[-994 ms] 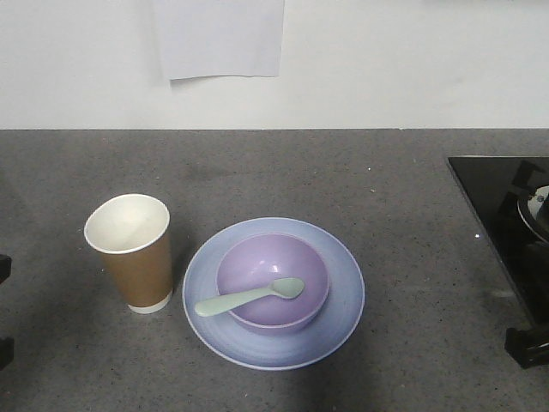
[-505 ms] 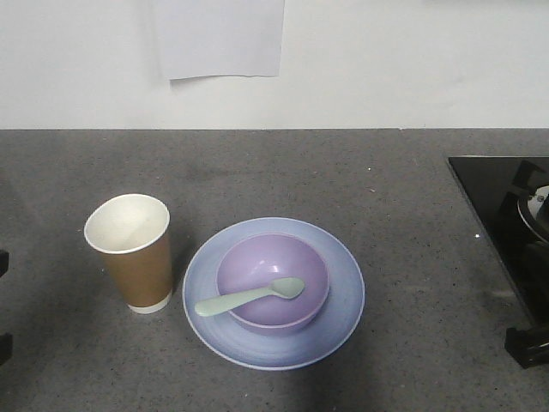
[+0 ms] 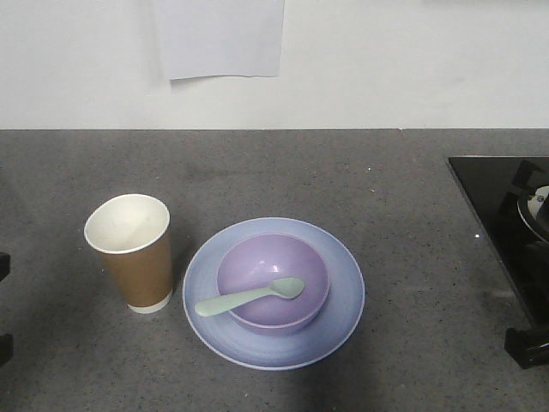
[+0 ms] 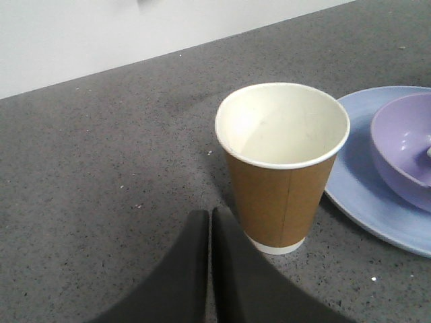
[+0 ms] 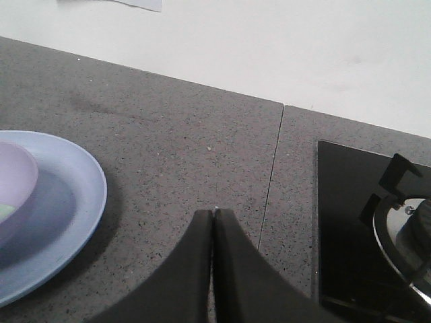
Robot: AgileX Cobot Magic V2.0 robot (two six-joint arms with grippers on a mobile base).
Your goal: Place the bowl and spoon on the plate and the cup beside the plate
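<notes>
Judging from how things lie, the arrangement looks finished: the bowl (image 3: 273, 281) sits in the middle of the plate (image 3: 343, 296), the spoon (image 3: 249, 297) lies across the bowl with its scoop inside and its handle poking out over the near-left rim, and the cup (image 3: 133, 253) stands upright just left of the plate, close to its edge but apparently not touching.

The left gripper (image 4: 210, 222) is held high, to the near left of the cup, jaws pressed together and holding nothing. The right gripper (image 5: 213, 222) is likewise closed and empty, over bare counter (image 3: 403, 223) between the plate and the black stove (image 3: 502, 206) at the right.

What remains risky is mostly the cup. It is tall, light and empty, and the left fingers are higher than its rim, so any drift of that arm down and into it could tip it toward the plate or shove it away. The spoon is the second weak point: it rests only on the bowl's rim, and a knock to the plate could send it sliding off. How firmly the handle is seated is hard to tell from the front view. The right arm, swinging left, could nudge the plate's edge.
</notes>
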